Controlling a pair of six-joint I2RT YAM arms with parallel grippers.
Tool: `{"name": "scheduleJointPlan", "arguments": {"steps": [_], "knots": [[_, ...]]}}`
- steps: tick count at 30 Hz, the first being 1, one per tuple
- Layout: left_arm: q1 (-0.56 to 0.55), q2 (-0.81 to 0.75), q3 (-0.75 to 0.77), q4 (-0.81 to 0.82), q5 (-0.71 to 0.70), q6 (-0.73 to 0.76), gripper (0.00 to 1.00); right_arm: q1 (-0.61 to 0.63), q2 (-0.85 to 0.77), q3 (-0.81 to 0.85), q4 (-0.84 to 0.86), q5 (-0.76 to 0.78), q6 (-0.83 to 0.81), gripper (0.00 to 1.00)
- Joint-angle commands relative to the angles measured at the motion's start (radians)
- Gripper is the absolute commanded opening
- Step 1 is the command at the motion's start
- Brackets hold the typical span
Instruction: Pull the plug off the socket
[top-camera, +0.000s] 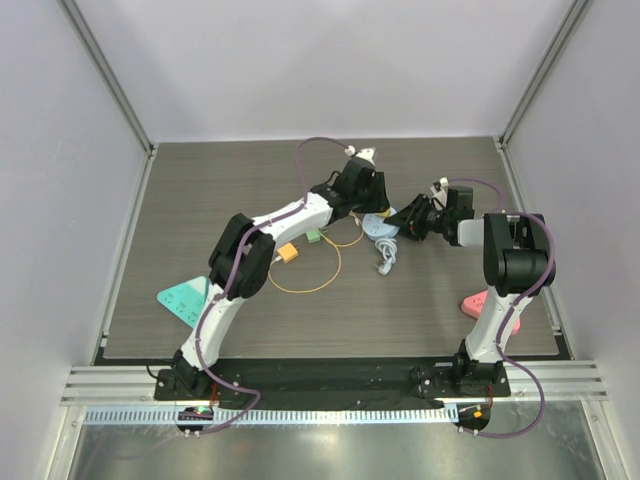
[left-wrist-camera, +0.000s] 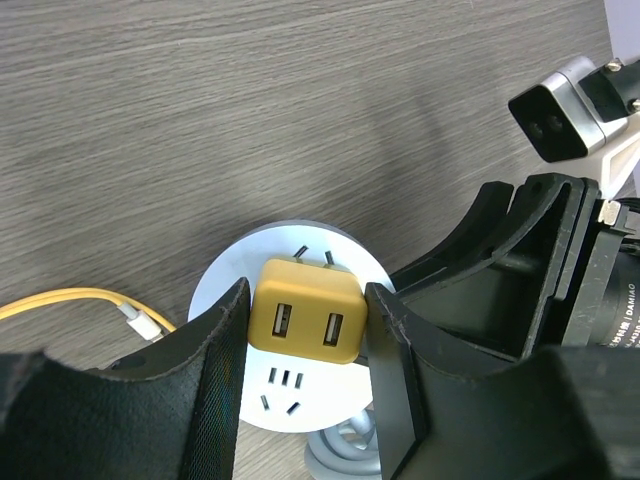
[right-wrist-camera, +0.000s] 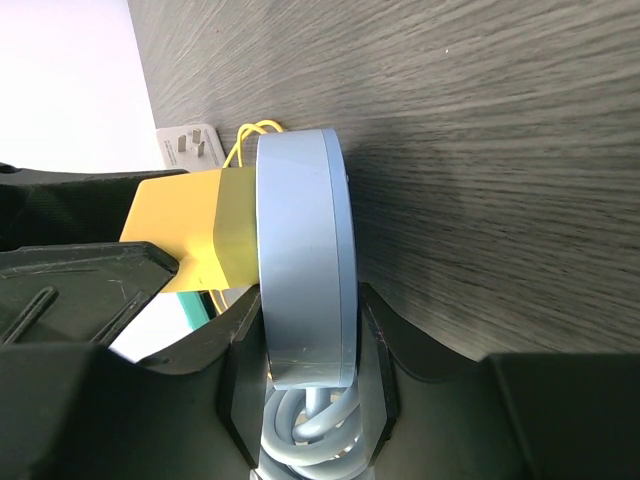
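A yellow plug (left-wrist-camera: 305, 311) with two USB ports sits in the round light-blue socket (left-wrist-camera: 225, 290). My left gripper (left-wrist-camera: 305, 330) is shut on the plug, one finger pressed on each side. In the right wrist view the plug (right-wrist-camera: 175, 225) stands against the socket's face and the socket (right-wrist-camera: 305, 260) shows edge-on. My right gripper (right-wrist-camera: 305, 350) is shut on the socket's rim, above its coiled grey cable (right-wrist-camera: 310, 425). In the top view both grippers meet at mid table, the left (top-camera: 366, 208) and the right (top-camera: 400, 222), over the socket (top-camera: 378, 226).
The grey cable (top-camera: 385, 258) trails toward me from the socket. A yellow cable loop (top-camera: 310, 268) with an orange block (top-camera: 287, 253) and a green piece (top-camera: 314, 236) lies to the left. A teal card (top-camera: 185, 298) lies front left and a pink object (top-camera: 490, 305) front right.
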Motion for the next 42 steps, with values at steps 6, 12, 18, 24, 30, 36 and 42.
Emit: {"name": "scheduleJointPlan", "arguments": {"steps": [6,12,18,24,30,36,42], "knots": [[0.025,-0.146,0.029,0.042,0.037,-0.013,0.00,-0.018,0.028,0.016,-0.057,0.173,-0.015,0.01],[0.018,-0.143,0.007,0.011,0.017,0.033,0.00,-0.018,0.025,0.016,-0.055,0.170,-0.015,0.01],[0.025,-0.074,0.090,-0.058,0.075,0.042,0.39,-0.018,0.022,0.015,-0.043,0.158,-0.017,0.01],[0.054,-0.146,0.063,-0.105,0.049,0.096,0.81,-0.018,0.019,0.013,-0.040,0.153,-0.020,0.01],[0.058,-0.071,0.156,-0.203,0.135,0.144,0.82,-0.015,0.010,0.012,-0.038,0.144,-0.029,0.01],[0.066,0.092,0.366,-0.300,0.296,0.214,0.78,-0.014,0.017,0.015,-0.035,0.136,-0.031,0.01],[0.077,0.150,0.388,-0.318,0.341,0.256,0.76,-0.012,0.020,0.023,-0.035,0.130,-0.032,0.01]]}}
